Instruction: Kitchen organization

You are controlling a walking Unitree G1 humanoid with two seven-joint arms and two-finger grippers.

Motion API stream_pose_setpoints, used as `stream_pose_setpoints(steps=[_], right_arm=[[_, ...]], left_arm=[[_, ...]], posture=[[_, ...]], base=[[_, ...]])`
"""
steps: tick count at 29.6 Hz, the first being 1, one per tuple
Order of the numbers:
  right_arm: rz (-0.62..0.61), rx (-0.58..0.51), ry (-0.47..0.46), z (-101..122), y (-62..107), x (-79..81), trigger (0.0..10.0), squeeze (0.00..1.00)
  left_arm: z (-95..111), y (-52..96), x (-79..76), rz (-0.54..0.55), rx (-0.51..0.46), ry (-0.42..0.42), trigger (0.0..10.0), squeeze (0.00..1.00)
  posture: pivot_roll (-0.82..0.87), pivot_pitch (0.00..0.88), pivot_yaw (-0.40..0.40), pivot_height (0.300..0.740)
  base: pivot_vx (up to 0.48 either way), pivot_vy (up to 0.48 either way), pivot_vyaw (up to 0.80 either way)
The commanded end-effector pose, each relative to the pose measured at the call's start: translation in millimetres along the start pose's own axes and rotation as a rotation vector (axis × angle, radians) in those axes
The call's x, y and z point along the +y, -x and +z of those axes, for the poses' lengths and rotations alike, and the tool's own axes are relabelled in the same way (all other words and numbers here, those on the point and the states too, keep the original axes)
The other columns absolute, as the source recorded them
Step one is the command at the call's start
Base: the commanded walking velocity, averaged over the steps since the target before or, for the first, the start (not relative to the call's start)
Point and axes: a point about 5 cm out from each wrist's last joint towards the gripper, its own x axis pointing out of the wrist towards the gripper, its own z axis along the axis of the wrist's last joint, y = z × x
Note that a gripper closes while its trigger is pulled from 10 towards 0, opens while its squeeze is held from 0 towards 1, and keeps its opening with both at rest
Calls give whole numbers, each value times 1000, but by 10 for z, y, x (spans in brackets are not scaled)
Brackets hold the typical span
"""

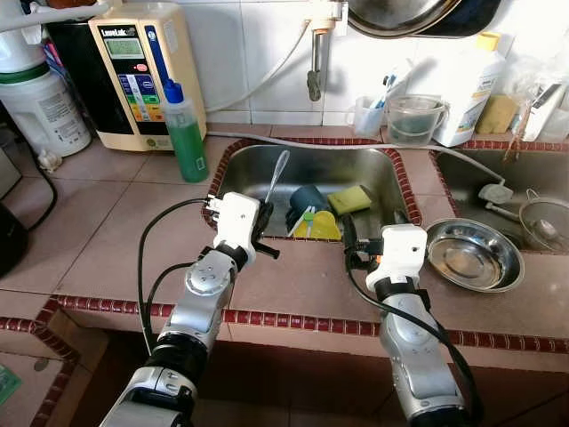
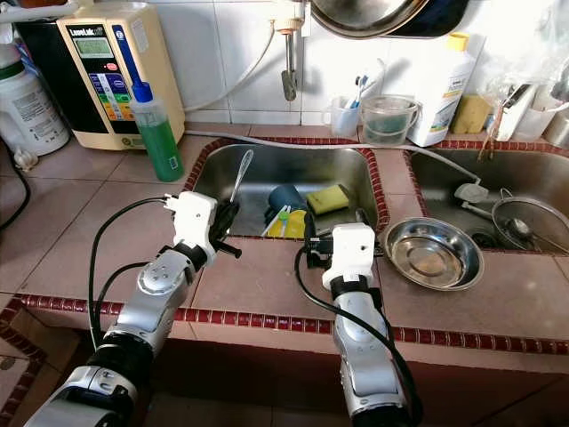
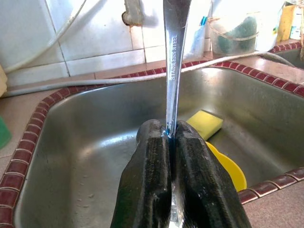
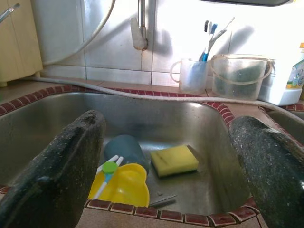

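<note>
Gripping a steel spoon (image 3: 172,66) between tightly closed fingers (image 3: 147,190), left gripper (image 1: 264,222) at the near-left rim of the sink (image 1: 258,173), spoon handle pinched low and the handle end pointing up and away over the basin. Stamped "STAINLESS STEEL" along the handle. Hovering at the near rim of the same sink, right gripper (image 1: 348,240) with fingers (image 4: 61,166) spread wide and holding nothing. Lying in the basin: a yellow sponge (image 4: 174,160) toward the back right, a dark blue cup (image 4: 126,148) on its side beside it, a yellow dish (image 4: 122,185) at the near edge with a white-and-green utensil (image 4: 108,171) across it. Sitting on the tiled tabletop (image 1: 133,222) just right of the right gripper, a steel bowl (image 1: 473,253). Standing left of the sink, a green soap bottle (image 1: 185,133); behind it, a beige water machine (image 1: 142,71). Hanging above the sink's back edge, a faucet (image 1: 316,62).
</note>
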Motion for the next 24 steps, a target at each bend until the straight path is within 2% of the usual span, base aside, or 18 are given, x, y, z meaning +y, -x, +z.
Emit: stream_pose_setpoints(steps=[1, 18, 24], right_arm=[[0, -10, 3, 39, -13, 7, 10000, 0], [1, -3, 3, 26, 6, 8, 10000, 0], [4, -3, 1, 28, 5, 13, 10000, 0]], left_arm=[[37, 4, 13, -6, -18, -13, 10000, 0], [35, 12, -3, -9, -21, -4, 10000, 0], [62, 11, -11, -7, -44, 12, 10000, 0]], posture=[[-274, 0, 101, 740], [-273, 0, 99, 740], [-273, 0, 98, 740]], base=[[281, 0, 0], [318, 0, 0], [0, 0, 0]])
